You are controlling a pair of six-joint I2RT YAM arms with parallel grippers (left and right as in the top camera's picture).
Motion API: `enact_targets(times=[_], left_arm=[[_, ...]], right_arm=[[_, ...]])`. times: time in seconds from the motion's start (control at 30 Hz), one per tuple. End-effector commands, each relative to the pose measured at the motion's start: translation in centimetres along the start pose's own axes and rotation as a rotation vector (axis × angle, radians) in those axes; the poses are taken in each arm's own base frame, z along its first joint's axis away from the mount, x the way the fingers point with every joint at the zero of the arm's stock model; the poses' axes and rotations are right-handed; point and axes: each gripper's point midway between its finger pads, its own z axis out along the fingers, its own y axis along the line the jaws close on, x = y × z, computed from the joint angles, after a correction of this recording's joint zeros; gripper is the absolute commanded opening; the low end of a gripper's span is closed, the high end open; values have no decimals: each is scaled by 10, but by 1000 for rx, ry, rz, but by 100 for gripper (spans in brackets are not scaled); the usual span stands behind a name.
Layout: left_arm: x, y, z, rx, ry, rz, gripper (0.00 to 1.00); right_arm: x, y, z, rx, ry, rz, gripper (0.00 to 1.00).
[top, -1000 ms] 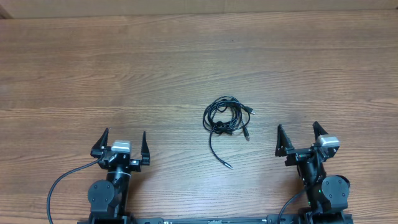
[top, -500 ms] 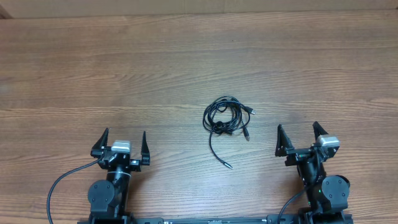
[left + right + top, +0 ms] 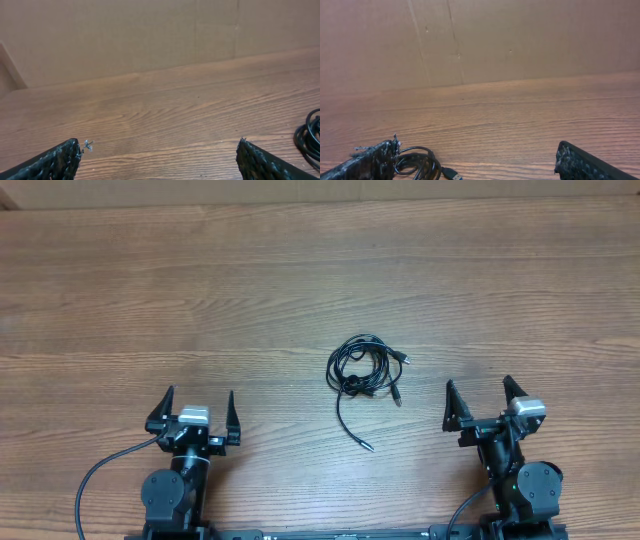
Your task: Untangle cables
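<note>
Lying near the middle of the table (image 3: pixel 140 290), a little toward the near edge, the cables (image 3: pixel 362 372) form one small knotted coil, with a loose end trailing toward that edge. The left gripper (image 3: pixel 201 391) and right gripper (image 3: pixel 478 380) sit by the near edge, one toward each corner, jaws spread wide and empty. It is likely a ready pose, well apart from the tangle, so either arm can reach in.

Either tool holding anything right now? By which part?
Nothing held: the left tool and the right tool stand open, apart from the tangled thin black cables.
</note>
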Motion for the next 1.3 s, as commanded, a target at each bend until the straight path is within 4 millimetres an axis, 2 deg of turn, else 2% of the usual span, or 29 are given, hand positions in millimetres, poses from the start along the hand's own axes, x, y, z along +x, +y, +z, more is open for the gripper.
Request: enact_targets(times=[0.0,0.17,0.33,0.57,0.73,0.87,0.93,1.03,1.1,1.2,1.27], left_arm=[[-2,6,0,-31,-10,19,100],[-4,18,-1,-100,-16,17,100],[-5,19,-1,-108,-22,17,100],[-33,14,-4,-70,-124,10,100],[-92,15,-19,-55,-311,-48,100],[-161,16,-50,-32,-501,-42,99],[-198,18,-73,-27,-599,-44,100],[-245,19,-109,-19,-718,-33,99],[-276,19,-139,-7,-806,-21,100],[-311,18,-179,8,-913,-11,100],[-327,20,-200,7,-966,-13,99]], right_arm=[[2,-3,0,11,-3,-7,100],[2,-3,0,11,-3,-7,100],[2,-3,0,11,-3,-7,100],[2,-3,0,11,-3,-7,100],[2,-3,0,11,-3,-7,100],[2,-3,0,11,-3,-7,100],[2,-3,0,11,-3,-7,100],[2,-3,0,11,-3,-7,100],[2,-3,0,11,-3,-7,100],[2,-3,0,11,-3,-7,100],[2,-3,0,11,-3,-7,100]])
